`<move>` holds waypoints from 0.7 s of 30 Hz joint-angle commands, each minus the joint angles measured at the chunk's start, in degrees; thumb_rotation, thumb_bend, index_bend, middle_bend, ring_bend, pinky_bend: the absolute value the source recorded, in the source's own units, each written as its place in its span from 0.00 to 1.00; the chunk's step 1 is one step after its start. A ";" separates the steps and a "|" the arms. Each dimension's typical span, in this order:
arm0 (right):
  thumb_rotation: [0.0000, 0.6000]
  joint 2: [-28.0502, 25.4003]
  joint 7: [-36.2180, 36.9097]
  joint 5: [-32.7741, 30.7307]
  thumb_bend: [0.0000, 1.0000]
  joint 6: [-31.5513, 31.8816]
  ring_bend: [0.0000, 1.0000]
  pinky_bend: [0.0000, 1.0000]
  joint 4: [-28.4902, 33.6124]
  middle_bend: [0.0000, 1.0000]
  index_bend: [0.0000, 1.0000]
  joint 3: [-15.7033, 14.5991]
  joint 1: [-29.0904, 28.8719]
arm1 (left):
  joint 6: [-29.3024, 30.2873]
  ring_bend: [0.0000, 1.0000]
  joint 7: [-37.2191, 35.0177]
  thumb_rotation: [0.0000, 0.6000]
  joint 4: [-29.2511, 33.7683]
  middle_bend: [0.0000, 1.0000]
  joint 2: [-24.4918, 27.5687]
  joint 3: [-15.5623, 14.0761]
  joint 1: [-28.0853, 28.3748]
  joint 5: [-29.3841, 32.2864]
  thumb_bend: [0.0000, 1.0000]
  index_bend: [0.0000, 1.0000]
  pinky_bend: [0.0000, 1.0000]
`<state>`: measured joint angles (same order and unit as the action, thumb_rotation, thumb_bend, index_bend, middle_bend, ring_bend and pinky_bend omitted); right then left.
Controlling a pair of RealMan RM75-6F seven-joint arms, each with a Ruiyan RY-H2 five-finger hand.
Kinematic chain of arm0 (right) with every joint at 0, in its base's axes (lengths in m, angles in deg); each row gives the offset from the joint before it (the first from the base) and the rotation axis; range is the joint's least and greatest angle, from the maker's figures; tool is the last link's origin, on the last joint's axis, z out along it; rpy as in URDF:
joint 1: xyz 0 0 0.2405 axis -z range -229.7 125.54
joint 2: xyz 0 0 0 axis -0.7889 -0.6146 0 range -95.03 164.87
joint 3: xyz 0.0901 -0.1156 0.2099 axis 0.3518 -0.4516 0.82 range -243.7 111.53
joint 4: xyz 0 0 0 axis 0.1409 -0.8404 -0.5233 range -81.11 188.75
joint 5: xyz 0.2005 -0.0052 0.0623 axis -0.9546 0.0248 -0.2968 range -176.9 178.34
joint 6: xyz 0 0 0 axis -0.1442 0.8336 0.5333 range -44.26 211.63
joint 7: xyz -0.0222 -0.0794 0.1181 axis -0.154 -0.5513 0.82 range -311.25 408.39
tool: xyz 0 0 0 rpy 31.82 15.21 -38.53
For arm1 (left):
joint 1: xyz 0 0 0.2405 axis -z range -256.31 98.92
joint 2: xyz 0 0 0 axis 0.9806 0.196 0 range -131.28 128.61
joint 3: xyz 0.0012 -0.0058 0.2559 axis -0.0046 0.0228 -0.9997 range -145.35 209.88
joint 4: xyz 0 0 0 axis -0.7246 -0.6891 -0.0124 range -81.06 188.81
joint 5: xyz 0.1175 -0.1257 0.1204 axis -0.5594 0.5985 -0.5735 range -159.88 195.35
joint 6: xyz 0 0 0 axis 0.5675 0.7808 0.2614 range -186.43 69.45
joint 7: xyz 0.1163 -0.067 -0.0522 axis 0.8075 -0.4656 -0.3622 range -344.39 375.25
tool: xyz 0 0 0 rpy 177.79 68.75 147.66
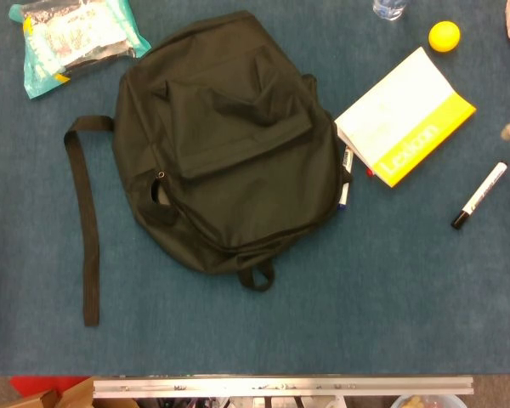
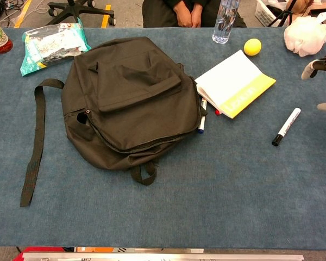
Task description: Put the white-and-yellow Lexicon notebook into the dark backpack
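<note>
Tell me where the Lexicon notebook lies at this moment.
The Lexicon notebook lies flat on the table's right half in both views, just right of the dark backpack, below the yellow ball.

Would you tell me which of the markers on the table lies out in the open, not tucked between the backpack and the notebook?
The black-capped white marker lies alone on bare cloth, right of the notebook. The other markers are partly hidden at the backpack's edge.

The backpack (image 2: 127, 98) is dark olive-black. The notebook (image 2: 234, 83) is white with a yellow band. The table (image 2: 217, 196) has a blue cover. The ball (image 2: 252, 47) is yellow, the marker (image 2: 286, 126) white with a black cap, the packet (image 2: 51, 45) teal.
</note>
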<state>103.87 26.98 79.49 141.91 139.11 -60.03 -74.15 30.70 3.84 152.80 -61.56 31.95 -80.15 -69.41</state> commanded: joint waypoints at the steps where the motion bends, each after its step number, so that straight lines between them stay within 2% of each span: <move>1: 1.00 3.67 -2.05 -2.26 0.12 -2.64 0.25 0.28 -4.51 0.37 0.35 1.13 -2.97 | 0.21 0.10 -0.43 1.00 -0.03 0.19 0.21 0.00 -0.28 0.29 0.10 0.26 0.08; 12: 1.00 12.64 -5.84 -5.49 0.12 -7.83 0.25 0.28 -15.91 0.35 0.32 2.16 -9.61 | 0.00 0.10 -0.61 1.00 -0.15 0.19 0.14 0.08 -0.52 0.73 0.10 0.26 0.08; 21: 1.00 19.68 -7.12 -4.96 0.12 -9.64 0.25 0.28 -25.16 0.34 0.31 1.58 -13.75 | -0.58 0.10 -1.31 1.00 -0.40 0.19 0.47 0.22 -0.58 1.46 0.10 0.26 0.08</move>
<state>122.27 20.12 74.24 132.77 115.41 -58.22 -86.94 30.13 2.54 152.40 -61.11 32.16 -80.73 -67.96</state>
